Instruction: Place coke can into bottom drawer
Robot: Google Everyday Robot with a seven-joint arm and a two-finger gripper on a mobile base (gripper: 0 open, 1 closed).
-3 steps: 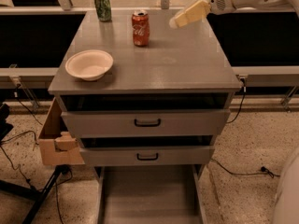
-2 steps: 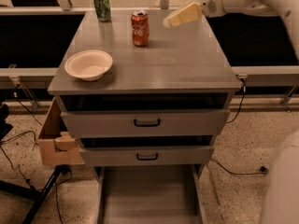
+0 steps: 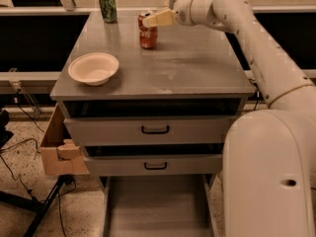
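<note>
Claw (image 3: 154, 19) at the top rim of the coke can (image 3: 147, 37), reaching in from the right; gripping or not, cannot tell. Nearest: bottom drawer (image 3: 155, 204) standing open. White bowl (image 3: 94, 68) front-left on bench (image 3: 187, 70). Coke can upright toward the back. Green can (image 3: 107, 6) far-left corner.

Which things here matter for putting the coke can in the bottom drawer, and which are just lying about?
In the job: coke can, on the cabinet top; bottom drawer, pulled open; pincer, at the can's top.
Lying about: green can, white bowl, cardboard box, two upper drawers.
</note>
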